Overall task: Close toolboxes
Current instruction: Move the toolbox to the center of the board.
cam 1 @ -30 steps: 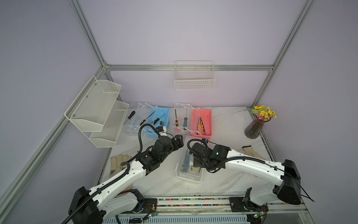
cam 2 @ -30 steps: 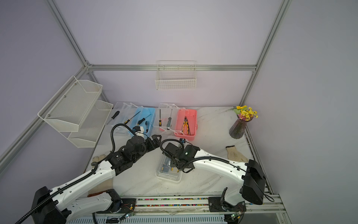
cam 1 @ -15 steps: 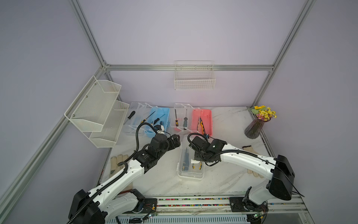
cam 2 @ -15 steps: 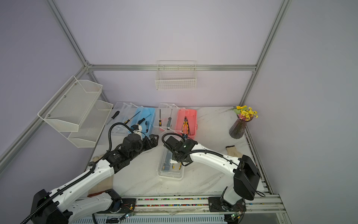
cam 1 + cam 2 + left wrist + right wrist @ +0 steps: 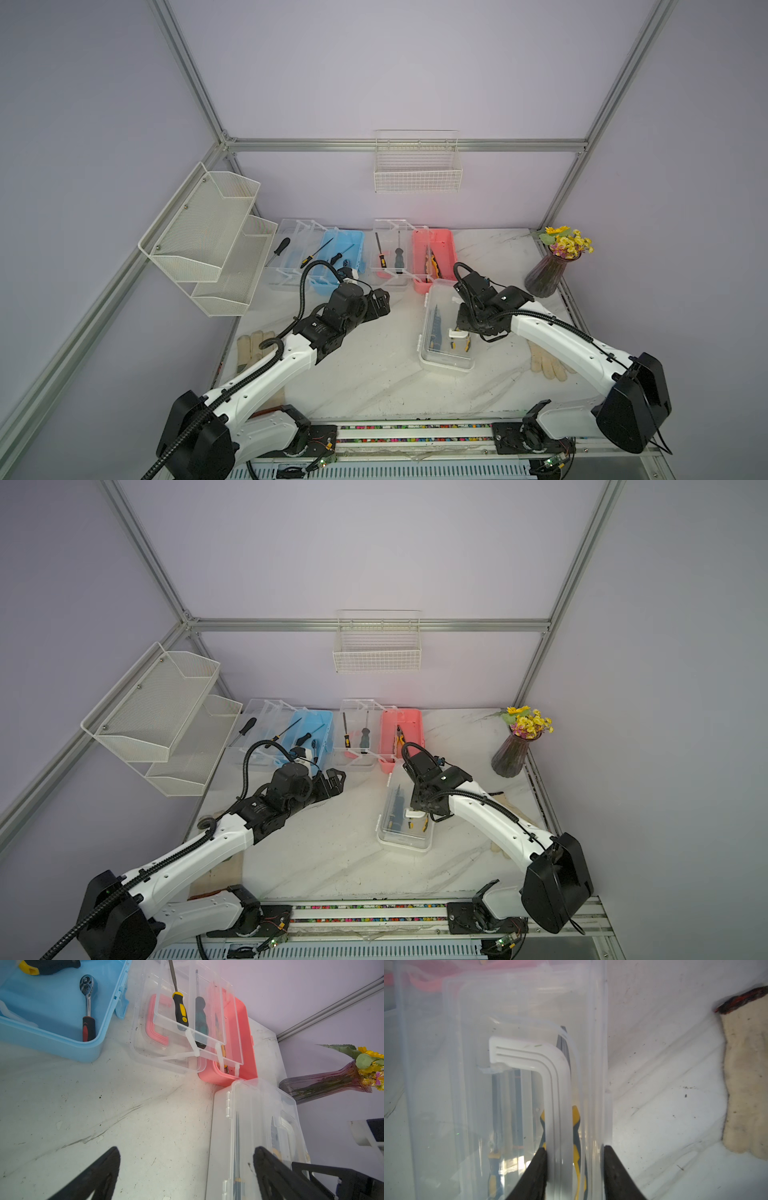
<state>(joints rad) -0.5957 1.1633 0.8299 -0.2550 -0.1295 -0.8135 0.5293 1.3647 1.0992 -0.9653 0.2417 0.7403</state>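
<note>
Blue toolbox [image 5: 345, 253] sat open just beyond the left tool [image 5: 382, 301], its clear lid [image 5: 286, 253] thrown back and a ratchet [image 5: 88, 1004] lying in the base. The left tool hung over bare table [image 5: 124, 1115], jaws spread wide, holding nothing. Ahead of it and to its right, the pink toolbox [image 5: 440, 249] stood open too, with two screwdrivers [image 5: 179, 1009] resting in its clear tray [image 5: 166, 1007]. Then the clear toolbox [image 5: 440, 353], lid down, lay on the table between the two tools, its far end hard against the pink one. The right tool [image 5: 574, 1150] sat on it, clamped: one finger [image 5: 537, 1167] pressed inside the white handle [image 5: 556, 1084], the other against the box's outer side wall. Pliers [image 5: 576, 1118] showed through the lid beneath that tool. A glove [image 5: 745, 1084] lay off its outer side.
</note>
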